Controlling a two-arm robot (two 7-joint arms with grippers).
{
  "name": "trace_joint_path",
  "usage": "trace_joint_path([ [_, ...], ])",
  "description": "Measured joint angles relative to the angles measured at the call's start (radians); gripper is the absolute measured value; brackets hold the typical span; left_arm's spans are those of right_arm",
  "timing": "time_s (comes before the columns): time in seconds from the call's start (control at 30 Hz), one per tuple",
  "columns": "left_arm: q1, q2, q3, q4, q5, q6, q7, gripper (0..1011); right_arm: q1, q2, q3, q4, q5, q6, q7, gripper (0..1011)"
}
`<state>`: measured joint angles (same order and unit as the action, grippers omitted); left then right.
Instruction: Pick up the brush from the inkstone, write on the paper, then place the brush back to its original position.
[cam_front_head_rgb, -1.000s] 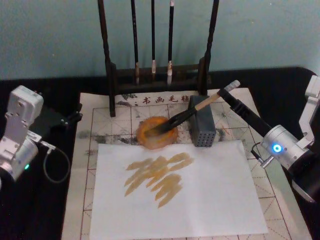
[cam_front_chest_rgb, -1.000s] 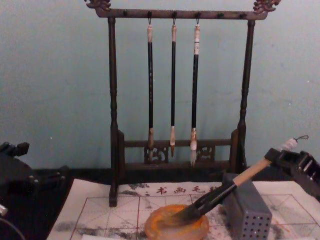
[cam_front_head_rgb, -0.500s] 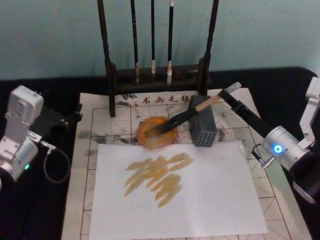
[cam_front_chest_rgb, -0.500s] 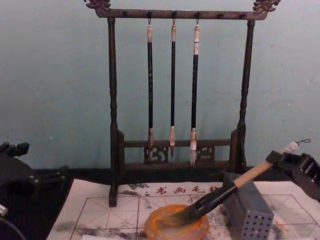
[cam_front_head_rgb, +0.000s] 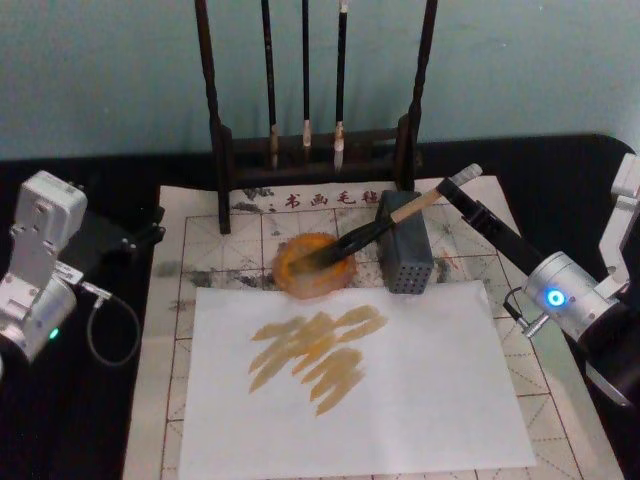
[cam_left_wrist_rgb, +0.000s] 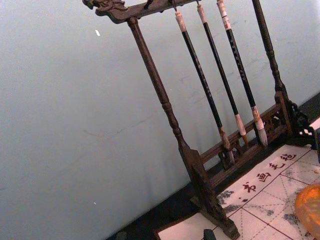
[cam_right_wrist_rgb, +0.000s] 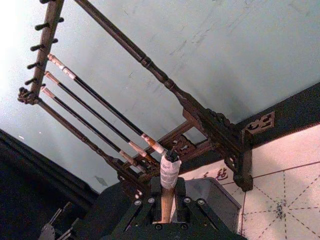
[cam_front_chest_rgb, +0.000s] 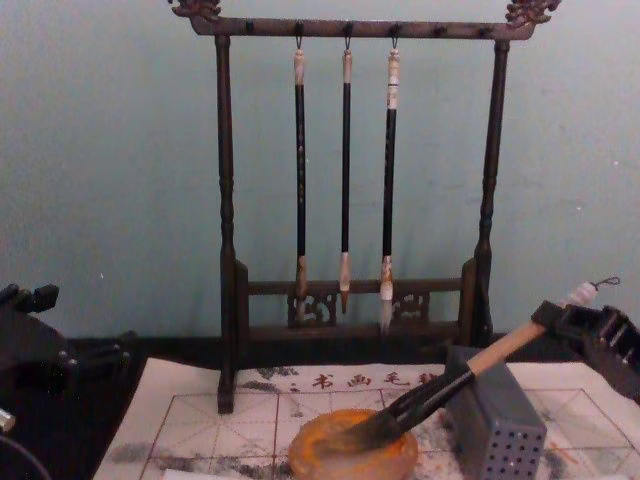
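**Head view:** brush (cam_front_head_rgb: 365, 235) at frame centre, bristles in inkstone (cam_front_head_rgb: 298, 285), handle propped across grey block (cam_front_head_rgb: 405, 262). It is unmoved since half a second ago. Right gripper (cam_front_head_rgb: 455, 185), upper right, is at its white end. White sheet (cam_front_head_rgb: 420, 400) on paper (cam_front_head_rgb: 170, 300) carries tan strokes. Left gripper (cam_front_head_rgb: 152, 232) is parked at the left edge.

**Right wrist view:** jaws seemingly closed on the handle.

**Chest view:** brush is down, so probably only release remains.
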<state>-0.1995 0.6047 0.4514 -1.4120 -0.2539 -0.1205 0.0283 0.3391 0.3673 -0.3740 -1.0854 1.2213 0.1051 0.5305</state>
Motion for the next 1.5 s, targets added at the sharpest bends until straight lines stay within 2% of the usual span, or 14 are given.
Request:
trace_joint_path([
  [0.1,0.0,0.0,0.0,0.0,0.0,0.0,0.0,1001,0.0,0.0,0.0,0.0,-0.001,0.0,-0.001,175],
  [0.23,0.0,0.0,0.0,0.0,0.0,0.0,0.0,1001,0.0,0.0,0.0,0.0,-0.001,0.0,-0.001,262],
  [0.27,0.0,0.0,0.0,0.0,0.0,0.0,0.0,1001,0.0,0.0,0.0,0.0,-0.001,0.0,-0.001,325],
  [0.4,0.0,0.0,0.0,0.0,0.0,0.0,0.0,1001,0.0,0.0,0.0,0.0,-0.001,0.0,-0.001,424],
  [0.43,0.0,0.0,0.0,0.0,0.0,0.0,0.0,1001,0.0,0.0,0.0,0.0,-0.001,0.0,-0.001,484],
  [0.5,0.0,0.0,0.0,0.0,0.0,0.0,0.0,1001,0.0,0.0,0.0,0.0,-0.001,0.0,0.0,524],
  [0.73,0.0,0.0,0.0,0.0,0.0,0.0,0.0,1001,0.0,0.0,0.0,0.0,-0.001,-0.001,0.0,782],
  [1.0,0.0,0.0,0.0,0.0,0.0,0.0,0.0,1001,0.0,0.0,0.0,0.0,-0.001,-0.001,0.0,985],
  [1.5,0.0,0.0,0.0,0.0,0.0,0.0,0.0,1001,0.0,0.003,-0.003,-0.004,-0.004,-0.003,0.001,1000],
])
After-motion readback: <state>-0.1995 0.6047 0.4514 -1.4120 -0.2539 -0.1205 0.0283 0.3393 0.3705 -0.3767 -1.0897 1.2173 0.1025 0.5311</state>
